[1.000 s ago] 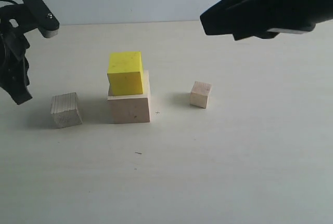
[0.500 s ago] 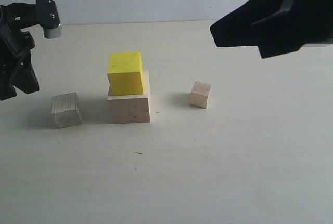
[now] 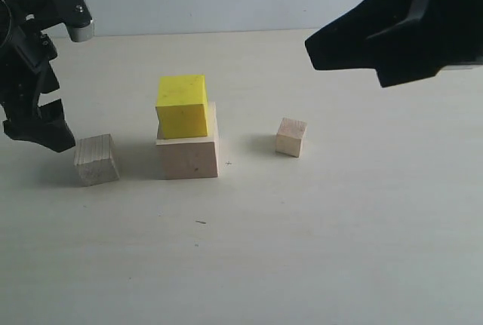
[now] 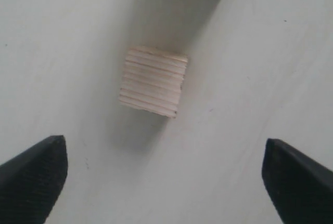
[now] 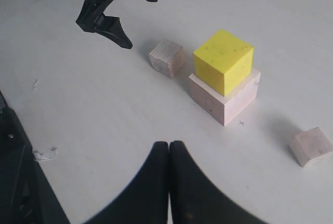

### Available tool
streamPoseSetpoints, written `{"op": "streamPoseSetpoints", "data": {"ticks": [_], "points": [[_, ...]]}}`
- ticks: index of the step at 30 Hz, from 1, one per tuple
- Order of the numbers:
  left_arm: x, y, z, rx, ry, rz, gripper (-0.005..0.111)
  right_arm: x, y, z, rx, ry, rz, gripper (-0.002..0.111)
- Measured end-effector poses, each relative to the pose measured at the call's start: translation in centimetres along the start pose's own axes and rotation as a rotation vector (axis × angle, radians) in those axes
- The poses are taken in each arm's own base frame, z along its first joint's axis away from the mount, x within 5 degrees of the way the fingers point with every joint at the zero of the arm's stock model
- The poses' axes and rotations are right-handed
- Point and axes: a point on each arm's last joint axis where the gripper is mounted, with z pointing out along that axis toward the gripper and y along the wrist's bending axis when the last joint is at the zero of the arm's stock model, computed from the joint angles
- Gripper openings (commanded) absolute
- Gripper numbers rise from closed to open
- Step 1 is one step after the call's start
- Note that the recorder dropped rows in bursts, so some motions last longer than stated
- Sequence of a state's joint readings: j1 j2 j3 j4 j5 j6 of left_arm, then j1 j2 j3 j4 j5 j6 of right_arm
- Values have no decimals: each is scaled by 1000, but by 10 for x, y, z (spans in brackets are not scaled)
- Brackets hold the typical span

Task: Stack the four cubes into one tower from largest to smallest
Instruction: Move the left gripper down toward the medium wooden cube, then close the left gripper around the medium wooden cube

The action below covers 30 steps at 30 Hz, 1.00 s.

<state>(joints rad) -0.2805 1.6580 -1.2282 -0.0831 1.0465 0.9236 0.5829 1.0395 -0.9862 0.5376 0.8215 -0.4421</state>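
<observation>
Yellow cube (image 3: 182, 106) tops the largest cube (image 3: 188, 157); medium cube (image 3: 96, 159) and smallest cube (image 3: 291, 137) lie unstacked. Left end effector (image 4: 165, 154) is open, right end effector (image 5: 169, 146) closed, empty.

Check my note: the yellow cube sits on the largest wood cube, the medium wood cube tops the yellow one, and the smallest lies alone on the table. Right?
Wrong on one point: the medium wood cube stands on the table, apart from the largest wood cube, not atop the yellow cube. The exterior view shows it. The rest holds, smallest cube included.
</observation>
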Motion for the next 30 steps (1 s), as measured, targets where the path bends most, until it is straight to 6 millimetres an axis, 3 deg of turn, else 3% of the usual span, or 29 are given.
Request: {"op": "streamPoseSetpoints", "data": {"ticks": [18,25,30], "points": [[-2,3,4,-10,-7,-25,105,0,0,0,0,0,-18,0],[4,8,36,112,67,41,105,0,0,0,0,0,-18,0],[17,20,55,227,29,57,105,0,0,0,-3,-2,-14,0]]}}
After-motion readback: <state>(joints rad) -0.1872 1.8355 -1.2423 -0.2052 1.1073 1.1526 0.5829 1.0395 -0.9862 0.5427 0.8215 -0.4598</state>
